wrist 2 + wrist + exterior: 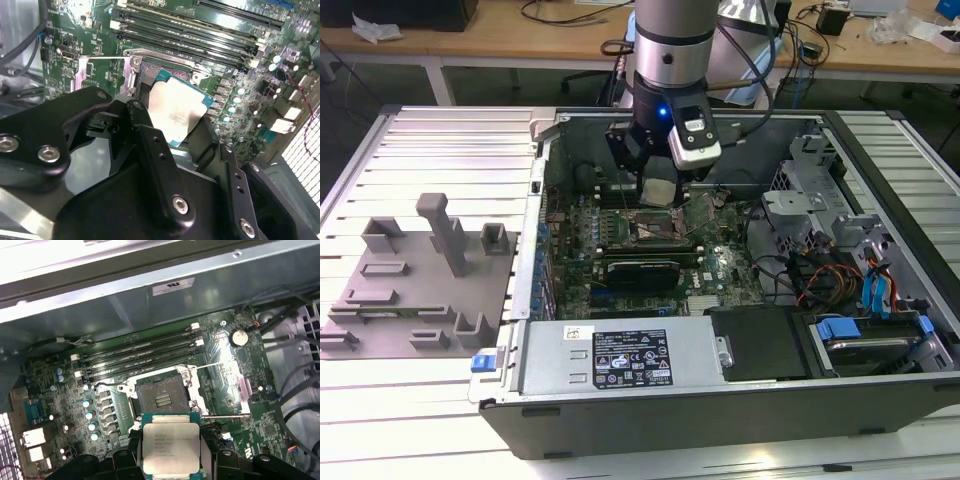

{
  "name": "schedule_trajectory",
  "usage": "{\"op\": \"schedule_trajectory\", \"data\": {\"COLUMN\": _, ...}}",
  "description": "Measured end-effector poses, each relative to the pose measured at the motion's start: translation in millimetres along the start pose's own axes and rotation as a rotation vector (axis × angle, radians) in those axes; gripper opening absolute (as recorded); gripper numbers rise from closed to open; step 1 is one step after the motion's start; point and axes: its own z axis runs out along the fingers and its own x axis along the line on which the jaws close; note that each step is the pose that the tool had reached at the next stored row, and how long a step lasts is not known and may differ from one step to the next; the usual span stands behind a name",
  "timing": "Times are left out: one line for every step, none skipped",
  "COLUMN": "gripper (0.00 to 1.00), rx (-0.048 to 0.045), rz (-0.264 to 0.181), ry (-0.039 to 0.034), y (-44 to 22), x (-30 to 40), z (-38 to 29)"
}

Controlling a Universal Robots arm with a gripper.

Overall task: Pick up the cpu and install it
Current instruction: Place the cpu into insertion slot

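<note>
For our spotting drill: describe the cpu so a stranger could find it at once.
Inside the open computer case, find the dark socket on the green board. The gripper holds the cpu beside it: a thin square chip, pale silvery on top, unlike the dark socket.

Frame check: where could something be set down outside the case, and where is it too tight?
Bare ribbed table lies behind the grey tray, up to the case wall, and again in front of the tray. Inside the case it is crowded: board, cables, and the gripper holding the cpu by the socket.
</note>
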Motion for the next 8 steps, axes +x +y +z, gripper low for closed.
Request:
{"op": "schedule_trajectory", "data": {"gripper": 0.55, "rx": 0.0004, "rz": 0.021, "ry": -0.0009, "y": 0.0, "x": 0.0, "z": 0.0}}
{"op": "schedule_trajectory", "data": {"gripper": 0.55, "rx": 0.0008, "rz": 0.036, "ry": -0.0016, "y": 0.0, "x": 0.0, "z": 0.0}}
{"op": "schedule_trajectory", "data": {"gripper": 0.55, "rx": 0.0011, "rz": 0.049, "ry": -0.0022, "y": 0.0, "x": 0.0, "z": 0.0}}
{"op": "schedule_trajectory", "data": {"gripper": 0.55, "rx": 0.0014, "rz": 0.066, "ry": -0.0028, "y": 0.0, "x": 0.0, "z": 0.0}}
{"op": "schedule_trajectory", "data": {"gripper": 0.55, "rx": 0.0017, "rz": 0.083, "ry": -0.0037, "y": 0.0, "x": 0.0, "z": 0.0}}
{"op": "schedule_trajectory", "data": {"gripper": 0.55, "rx": 0.002, "rz": 0.097, "ry": -0.0043, "y": 0.0, "x": 0.0, "z": 0.0}}
{"op": "schedule_trajectory", "data": {"gripper": 0.55, "rx": 0.0023, "rz": 0.109, "ry": -0.0048, "y": 0.0, "x": 0.0, "z": 0.1}}
{"op": "schedule_trajectory", "data": {"gripper": 0.55, "rx": 0.0026, "rz": 0.123, "ry": -0.0054, "y": 0.0, "x": 0.0, "z": 0.1}}
